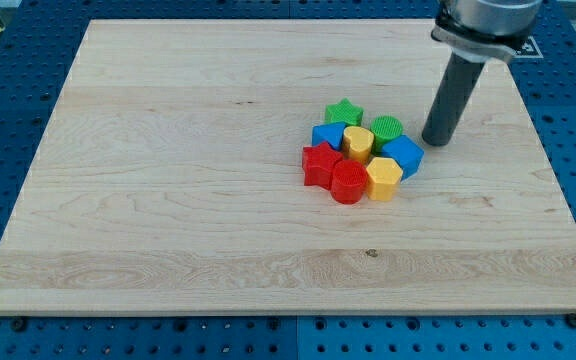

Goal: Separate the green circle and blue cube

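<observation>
Nothing is seen to be done yet: the blue cube [404, 155] is found touching the green circle [387, 130], which lies just behind it, toward the view's top. Both are packed against the yellow cylinder [358, 142]. No pincer is fitted, so no spread or pinch can be told; my tip [435, 141] is set just right of the green circle.

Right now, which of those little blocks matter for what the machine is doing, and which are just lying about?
In the job:
green circle
blue cube
my tip, just to the view's right of both

Just lying about:
green star
blue block
yellow cylinder
yellow block
red star
red cylinder
</observation>
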